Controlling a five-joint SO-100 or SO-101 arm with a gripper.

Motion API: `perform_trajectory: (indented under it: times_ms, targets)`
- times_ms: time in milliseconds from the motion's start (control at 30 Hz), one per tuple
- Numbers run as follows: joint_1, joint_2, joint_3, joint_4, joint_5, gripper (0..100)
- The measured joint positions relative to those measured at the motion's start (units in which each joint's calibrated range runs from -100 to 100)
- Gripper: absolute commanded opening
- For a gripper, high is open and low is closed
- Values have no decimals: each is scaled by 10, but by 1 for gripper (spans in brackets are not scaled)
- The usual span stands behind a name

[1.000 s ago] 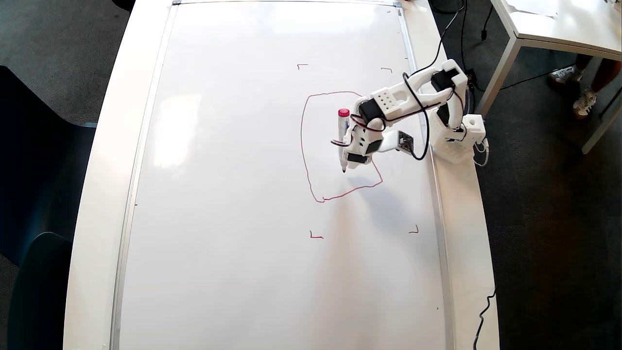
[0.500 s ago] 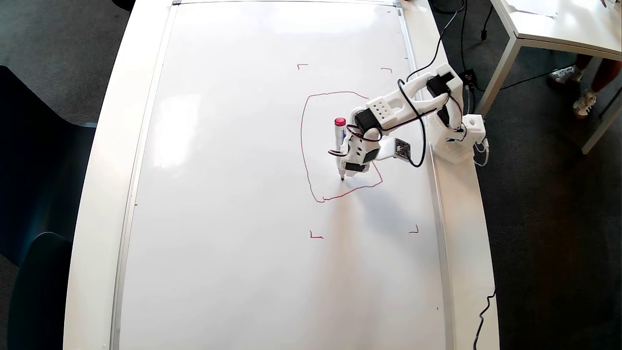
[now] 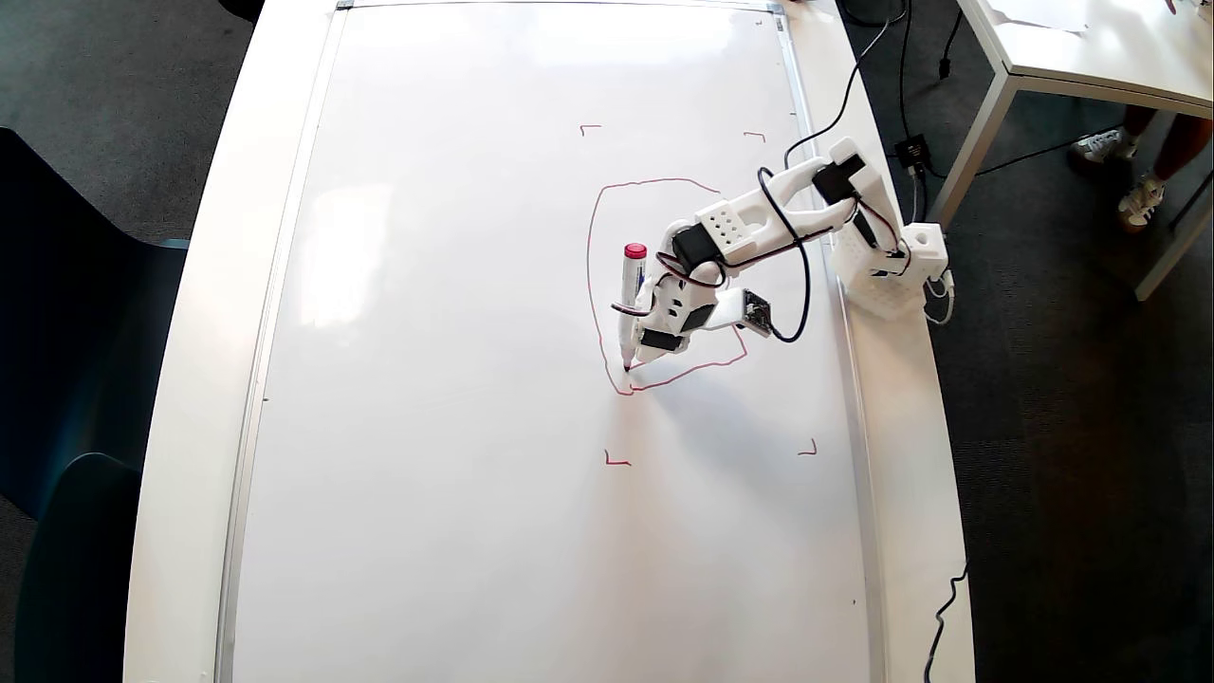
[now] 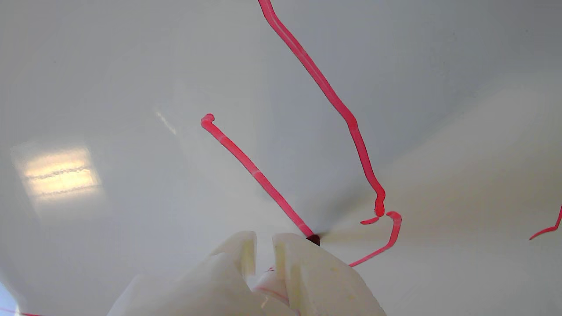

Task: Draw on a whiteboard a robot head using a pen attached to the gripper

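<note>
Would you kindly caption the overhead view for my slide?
Pincer with the pen tip near the lower-left corner of the unfinished red robot head outline on the whiteboard.

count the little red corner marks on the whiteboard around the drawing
4 in the overhead view, on the whiteboard: top left, top right, bottom left, bottom right. None looks hidden by the arm.

Overhead view: large glossy rectangular whiteboard [image 3: 474, 379] fills frame centre. Hand-drawn robot head outline [image 3: 590, 285] right of centre. My slim marker pen [image 3: 630, 308] tip on its lower-left corner; my gripper [image 3: 654, 346] just right.
</note>
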Motion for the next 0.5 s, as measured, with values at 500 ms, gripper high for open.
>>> perform_trajectory:
  times_ms: [500]
  targets:
    - [82,-9,29,5,49,1]
